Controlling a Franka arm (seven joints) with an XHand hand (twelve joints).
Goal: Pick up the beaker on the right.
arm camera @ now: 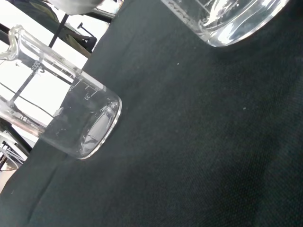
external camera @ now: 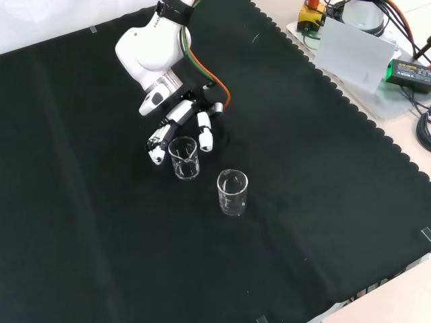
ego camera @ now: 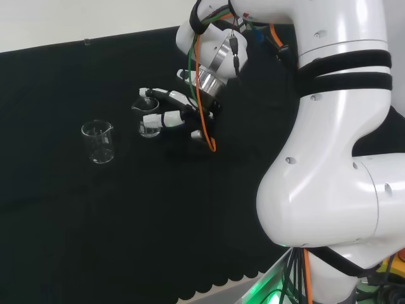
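Note:
Two clear glass beakers stand upright on the black cloth. In the head view the right-hand beaker (ego camera: 149, 122) sits between the fingers of the hand (ego camera: 180, 114), and the other beaker (ego camera: 99, 142) stands apart to its left. From the front, the hand (external camera: 185, 111) comes down from the top, with its fingers (external camera: 205, 136) fairly straight on either side of the nearer beaker (external camera: 184, 158), whose base rests on the cloth. The second beaker (external camera: 232, 192) stands lower right. The wrist view has one beaker's base (arm camera: 227, 19) close up and the other beaker (arm camera: 71, 118) farther off.
The arm's big white links (ego camera: 335, 126) stand at the head view's right. The cloth's scalloped edge (external camera: 350, 108) runs along the front view's right, with a white box (external camera: 353, 50) and cables beyond it. Bare cloth lies around both beakers.

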